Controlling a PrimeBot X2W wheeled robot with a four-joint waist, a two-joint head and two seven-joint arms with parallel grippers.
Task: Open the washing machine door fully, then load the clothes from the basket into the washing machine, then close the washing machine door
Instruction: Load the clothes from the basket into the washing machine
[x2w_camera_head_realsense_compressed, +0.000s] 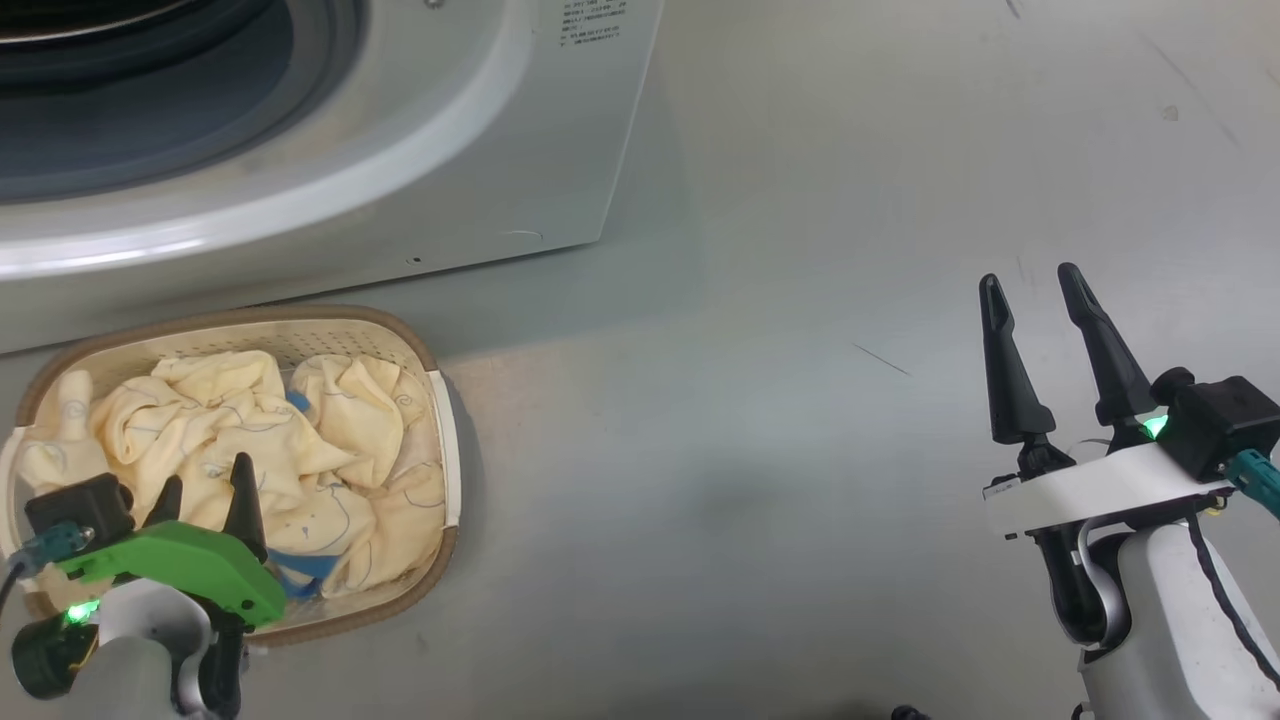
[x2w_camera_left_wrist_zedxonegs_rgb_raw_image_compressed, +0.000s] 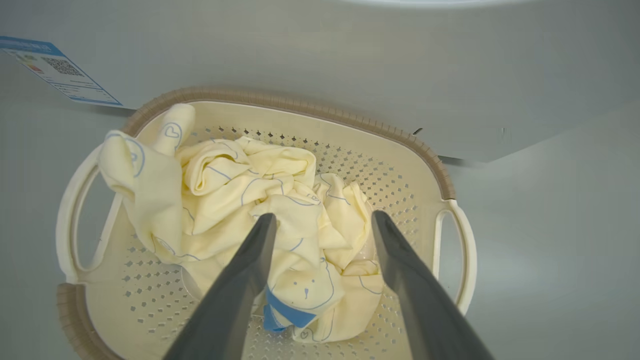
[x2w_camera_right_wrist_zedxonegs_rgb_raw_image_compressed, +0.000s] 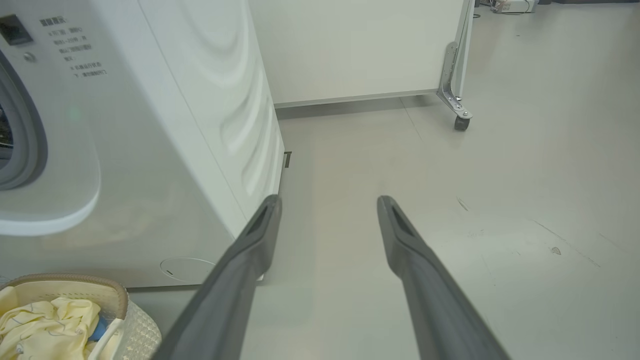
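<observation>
- Clothes: pale cream-yellow, soft, crumpled into one heap, with thin blue line-drawn cartoon prints and a solid blue patch at the lower edge. One fold hangs over the rim at the left of the left wrist view.
- Basket: cream plastic, rounded rectangle, with rows of small perforations in its walls, a ribbed brown rim and white loop handles on the sides. It sits at the lower left of the head view, on the floor, just below the machine's front.
- Washing machine: smooth white box at the upper left of the head view, with a dark round opening ringed by a grey seal. Blue label sticker at the upper left of the left wrist view.
- Left pincer: fingers spread wide over the heap, holding nothing. Cannot tell if the tips touch the cloth.
- Right pincer: at the lower right of the head view over bare grey floor, fingers apart, holding nothing.
</observation>
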